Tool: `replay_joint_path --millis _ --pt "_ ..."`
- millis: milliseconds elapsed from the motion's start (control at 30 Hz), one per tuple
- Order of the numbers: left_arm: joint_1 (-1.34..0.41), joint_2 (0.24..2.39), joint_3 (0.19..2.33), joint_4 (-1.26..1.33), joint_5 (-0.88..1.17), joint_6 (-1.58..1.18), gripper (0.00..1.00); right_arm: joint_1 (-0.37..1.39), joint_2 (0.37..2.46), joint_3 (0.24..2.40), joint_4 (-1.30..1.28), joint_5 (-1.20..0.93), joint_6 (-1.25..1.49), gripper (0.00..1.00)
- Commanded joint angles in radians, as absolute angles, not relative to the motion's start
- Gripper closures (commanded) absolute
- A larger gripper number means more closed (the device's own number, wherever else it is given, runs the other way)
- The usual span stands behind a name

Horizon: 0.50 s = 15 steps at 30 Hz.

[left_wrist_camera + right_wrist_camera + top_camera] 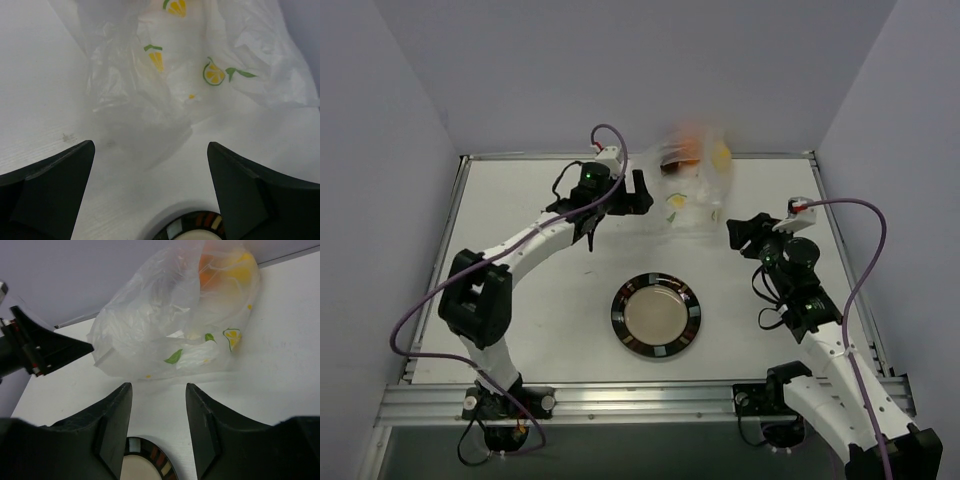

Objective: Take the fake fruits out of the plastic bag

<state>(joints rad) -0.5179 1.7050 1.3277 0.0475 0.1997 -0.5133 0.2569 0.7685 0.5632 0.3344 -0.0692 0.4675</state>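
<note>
The plastic bag [695, 190] lies crinkled at the back middle of the table. Inside its far end sit an orange fruit [688, 147], a yellow fruit [722, 153] and a dark red fruit [675, 161], all blurred. My left gripper [641, 192] is open and empty just left of the bag. My right gripper [733, 234] is open and empty just right of it. The left wrist view shows the bag [165, 75] ahead of the open gripper [150, 165]. The right wrist view shows the bag [165, 325] with the orange fruit [207, 262] and the yellow fruit [240, 267] beyond the open gripper [159, 390].
A round black-rimmed beige plate [619, 318] sits in the middle of the table, nearer than the bag. Its rim shows in the left wrist view [192, 222] and the right wrist view [155, 455]. Grey walls stand close behind and beside the table.
</note>
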Motion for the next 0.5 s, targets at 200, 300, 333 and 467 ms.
replay_joint_path --millis 200,300,333,467 --pt "-0.505 2.058 1.701 0.068 0.216 -0.396 0.06 0.271 0.850 0.574 0.399 -0.146 0.448 0.27" --pt "-0.500 2.132 1.785 0.057 0.193 -0.371 0.06 0.275 0.890 0.580 0.400 -0.164 0.445 0.20" --pt "-0.500 2.155 1.804 0.072 0.187 -0.358 0.06 0.276 0.899 0.583 0.402 -0.167 0.445 0.19" --pt "-0.500 2.200 1.836 0.100 0.143 -0.331 0.36 0.279 0.948 0.591 0.408 -0.181 0.437 0.18"
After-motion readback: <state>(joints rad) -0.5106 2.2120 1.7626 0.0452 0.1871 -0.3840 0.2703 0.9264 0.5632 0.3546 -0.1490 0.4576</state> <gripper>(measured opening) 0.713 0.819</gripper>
